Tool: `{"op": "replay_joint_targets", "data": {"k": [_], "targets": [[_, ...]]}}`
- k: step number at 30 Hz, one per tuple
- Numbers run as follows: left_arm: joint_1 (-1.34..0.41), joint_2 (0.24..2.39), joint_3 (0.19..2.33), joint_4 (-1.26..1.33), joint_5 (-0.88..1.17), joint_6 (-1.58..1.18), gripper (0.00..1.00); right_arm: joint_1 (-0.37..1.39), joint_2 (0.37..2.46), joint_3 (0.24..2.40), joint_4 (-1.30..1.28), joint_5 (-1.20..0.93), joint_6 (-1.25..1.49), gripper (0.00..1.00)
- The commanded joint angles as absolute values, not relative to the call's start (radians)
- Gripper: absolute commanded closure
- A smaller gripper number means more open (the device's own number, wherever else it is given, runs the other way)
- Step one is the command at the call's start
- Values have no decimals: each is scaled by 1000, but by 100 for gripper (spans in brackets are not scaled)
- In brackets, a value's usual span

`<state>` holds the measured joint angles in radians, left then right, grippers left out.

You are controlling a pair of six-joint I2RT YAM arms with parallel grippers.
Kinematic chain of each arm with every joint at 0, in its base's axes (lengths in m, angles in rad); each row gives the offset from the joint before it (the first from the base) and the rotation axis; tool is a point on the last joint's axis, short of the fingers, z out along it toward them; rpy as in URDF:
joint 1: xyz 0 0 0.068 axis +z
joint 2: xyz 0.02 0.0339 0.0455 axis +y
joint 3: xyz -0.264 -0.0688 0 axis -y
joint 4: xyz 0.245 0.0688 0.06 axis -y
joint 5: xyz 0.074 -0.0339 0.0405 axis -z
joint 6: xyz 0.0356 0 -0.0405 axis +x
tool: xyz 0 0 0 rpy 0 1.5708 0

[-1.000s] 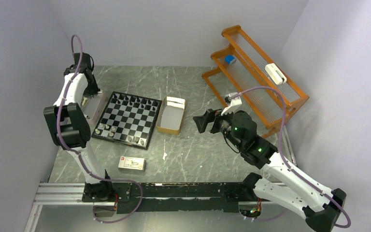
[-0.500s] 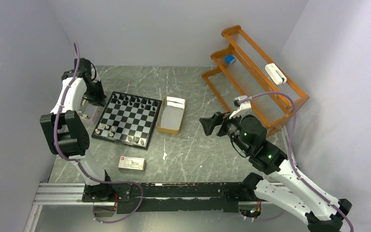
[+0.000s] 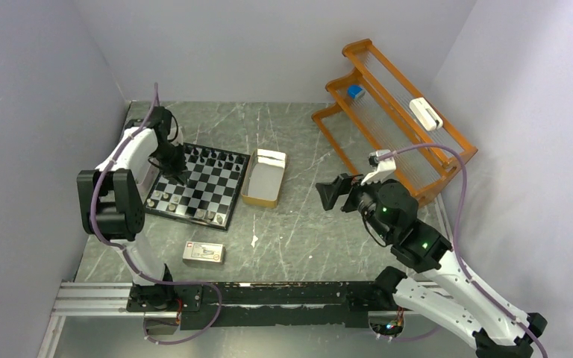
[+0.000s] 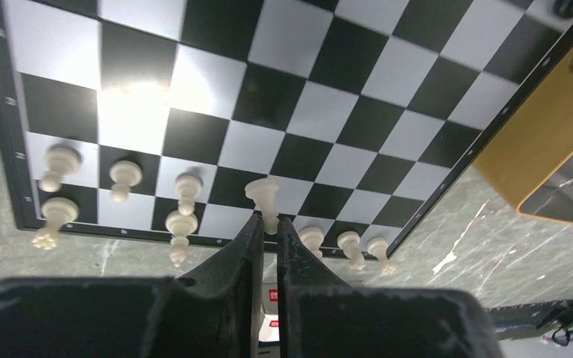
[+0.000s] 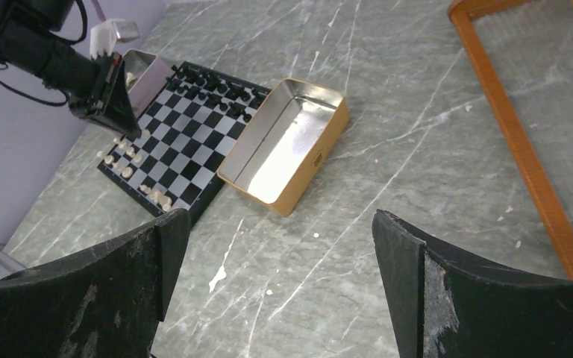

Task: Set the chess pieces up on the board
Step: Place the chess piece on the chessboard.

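Slippage threatens: left gripper (image 4: pixel 267 227), nearly closed, pinches a pale piece (image 4: pixel 262 195) by one end above the board (image 4: pixel 328 112), lower middle of frame. A skewed release could topple neighbouring pieces (image 4: pixel 181 222). The right gripper (image 5: pixel 280 220) gapes wide, empty.

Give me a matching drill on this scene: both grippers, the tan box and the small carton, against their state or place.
Things:
1. left gripper
2. right gripper
3. tan box
4. white-and-red carton

States or places:
A. jaws wide open, holding nothing
B. beside the board's right edge
C. shut on a pale chess piece
D. on the table, on the board's near side

Pairs: 1-C, 2-A, 3-B, 4-D
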<state>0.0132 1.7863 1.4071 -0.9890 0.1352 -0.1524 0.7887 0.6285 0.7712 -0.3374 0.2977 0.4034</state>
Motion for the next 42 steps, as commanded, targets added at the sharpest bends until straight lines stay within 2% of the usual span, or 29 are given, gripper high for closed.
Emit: {"op": "replay_joint_targets", "data": {"k": [1, 9, 18, 29, 35, 39, 42], "targets": [[-23, 1787, 1339, -994, 140, -126, 88, 790, 592, 784, -357, 340, 379, 3], [-29, 1853, 1334, -972, 128, -114, 89, 790, 642, 795, -372, 333, 386, 3], [-29, 1876, 1335, -979, 96, -88, 88, 790, 610, 763, -316, 342, 405, 3], [-29, 1803, 1317, -1034, 79, -99, 88, 790, 637, 770, -317, 306, 405, 3], [-31, 1750, 1307, -1037, 135, -84, 88, 790, 636, 757, -307, 274, 418, 3], [-31, 1735, 1296, -1047, 78, -95, 85, 790, 667, 780, -306, 220, 449, 3], [-30, 1742, 1273, -1043, 124, -96, 85, 790, 679, 797, -318, 198, 473, 3]]}}
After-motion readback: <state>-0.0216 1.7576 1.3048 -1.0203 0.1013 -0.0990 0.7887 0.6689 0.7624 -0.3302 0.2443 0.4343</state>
